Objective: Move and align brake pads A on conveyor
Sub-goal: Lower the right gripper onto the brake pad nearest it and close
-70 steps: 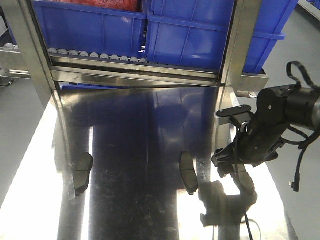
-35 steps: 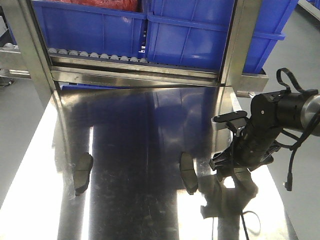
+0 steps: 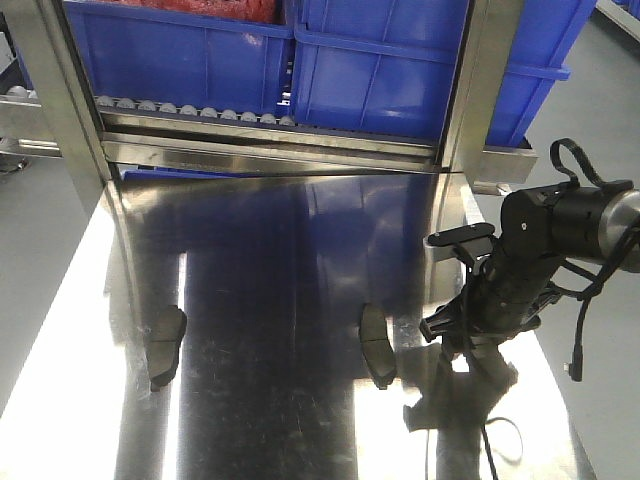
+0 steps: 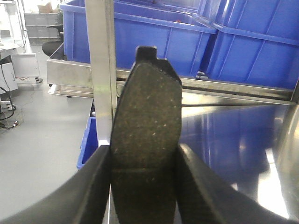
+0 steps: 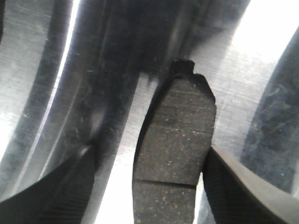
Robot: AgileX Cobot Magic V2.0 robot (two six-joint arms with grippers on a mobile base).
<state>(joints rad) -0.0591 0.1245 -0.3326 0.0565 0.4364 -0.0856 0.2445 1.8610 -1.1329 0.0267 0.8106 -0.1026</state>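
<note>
Slippage is the main risk: the left gripper (image 4: 145,156) pinches one brake pad (image 4: 147,126) by its long edges only, fingers pressed against both sides. A quick swing could let it twist free and drop towards the floor (image 4: 42,140) seen at its left. The right gripper (image 5: 149,156) stands spread astride a second pad (image 5: 175,135). One finger (image 5: 51,191) is well apart from it; the other seems just beside its edge, though glare makes that hard to judge. Closing off-centre would shove this pad across the slick steel table (image 3: 270,260) rather than seize it. The right arm (image 3: 540,235) is bent low over the table's right side, wrist pointing down. A third pad (image 3: 165,345) and a fourth pad (image 3: 377,345) lie on the steel, well apart. A roller conveyor shows in the front view
</note>
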